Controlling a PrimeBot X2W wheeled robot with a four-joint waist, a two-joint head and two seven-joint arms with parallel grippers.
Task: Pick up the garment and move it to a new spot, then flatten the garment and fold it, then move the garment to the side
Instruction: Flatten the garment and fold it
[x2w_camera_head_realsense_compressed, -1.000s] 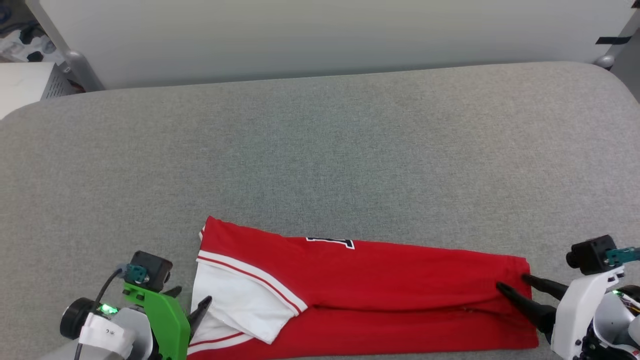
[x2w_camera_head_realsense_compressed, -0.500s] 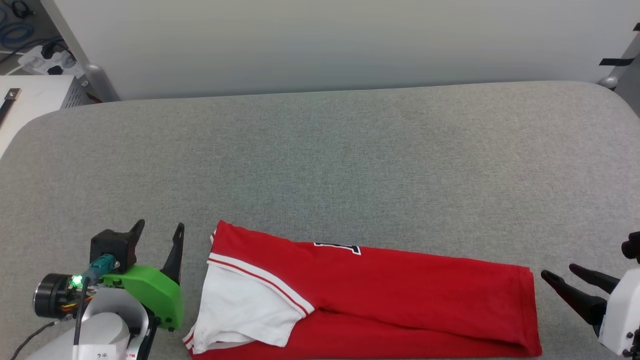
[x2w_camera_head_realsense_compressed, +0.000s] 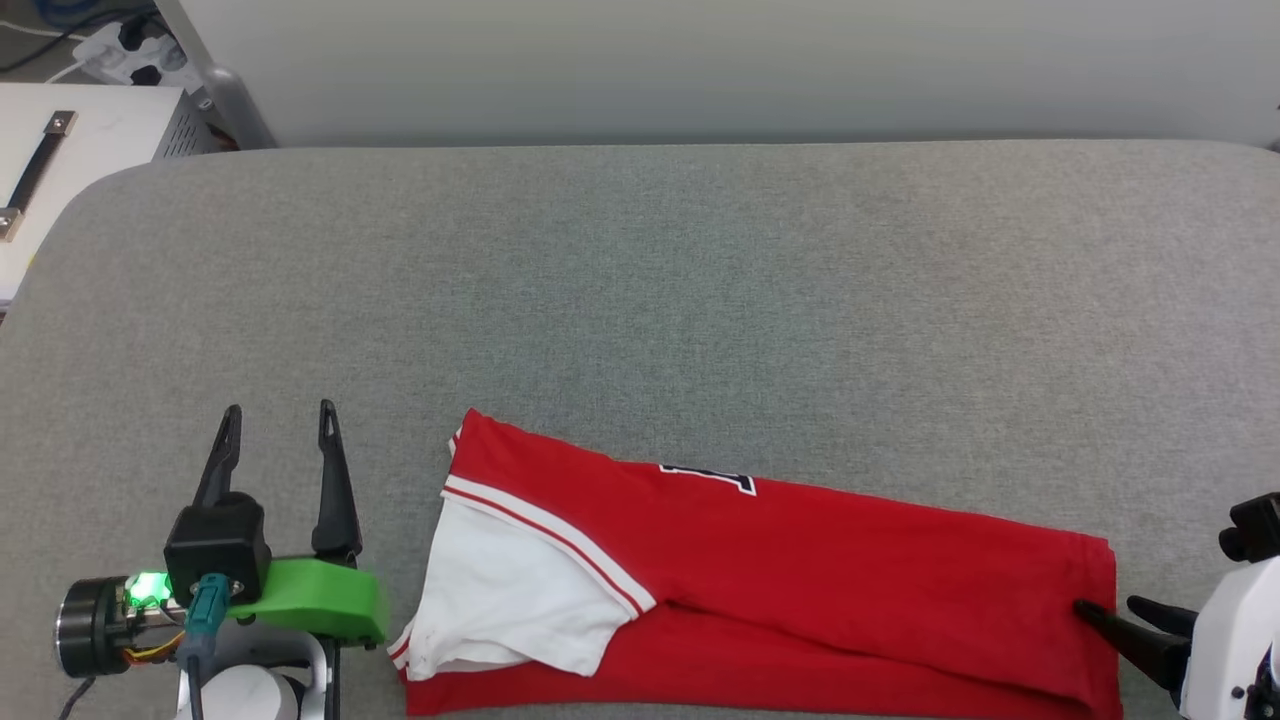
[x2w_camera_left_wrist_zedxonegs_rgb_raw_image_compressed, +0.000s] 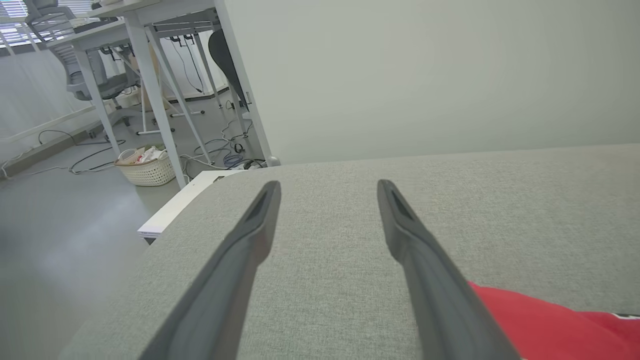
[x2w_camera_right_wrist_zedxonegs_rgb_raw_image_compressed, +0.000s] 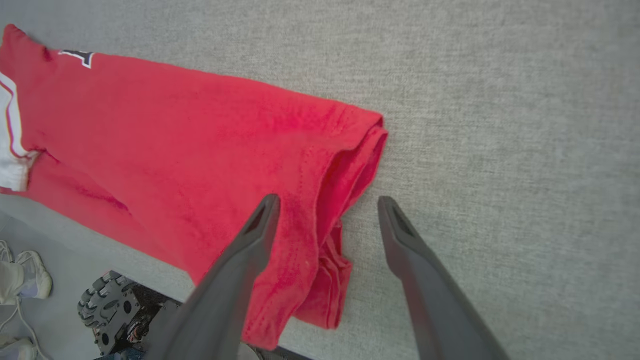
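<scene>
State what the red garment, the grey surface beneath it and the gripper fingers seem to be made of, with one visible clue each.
Garment: soft knit cloth, matte; it creases, folds and has a stitched hem.
Grey surface: woven upholstery fabric, matte; a fine weave grain shows, probably padded given its rounded edge.
Gripper fingers: dark, smooth, matte; likely moulded plastic or rubber, unclear which.

We see our left gripper (x2w_camera_left_wrist_zedxonegs_rgb_raw_image_compressed: 328, 184) with its two dark fingers spread wide and nothing between them, reaching out over a grey fabric-covered surface (x2w_camera_left_wrist_zedxonegs_rgb_raw_image_compressed: 500, 210). A corner of the red garment (x2w_camera_left_wrist_zedxonegs_rgb_raw_image_compressed: 530, 320) lies on that surface at the lower right, partly hidden by the right-hand finger. A pale wall panel (x2w_camera_left_wrist_zedxonegs_rgb_raw_image_compressed: 425, 75) rises behind. Off to the left, on the floor, stand white desk legs (x2w_camera_left_wrist_zedxonegs_rgb_raw_image_compressed: 150, 90), a woven basket (x2w_camera_left_wrist_zedxonegs_rgb_raw_image_compressed: 142, 171) and loose cables (x2w_camera_left_wrist_zedxonegs_rgb_raw_image_compressed: 215, 145).
</scene>
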